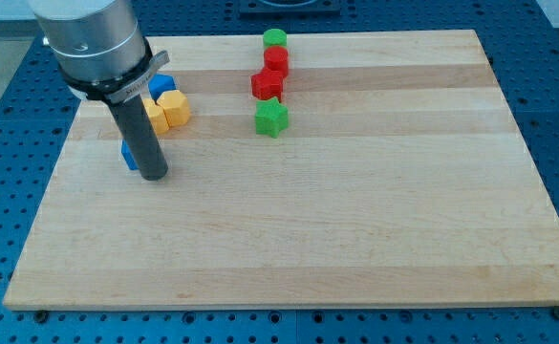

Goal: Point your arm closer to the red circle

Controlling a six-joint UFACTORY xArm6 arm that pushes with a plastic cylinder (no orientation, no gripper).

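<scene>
Tip [154, 175] sat left of centre; red circle [276, 60], probably the upper red block, lay up-right. No pincer fitted.

My tip [154, 176] beside blue block [128, 155], well left of red circle [276, 60].

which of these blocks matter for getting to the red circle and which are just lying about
For the job:
- red circle
- my tip, far off toward the view's left

Just lying about:
- green circle
- red star
- green star
- yellow blocks
- blue blocks, one partly behind the rod
</scene>
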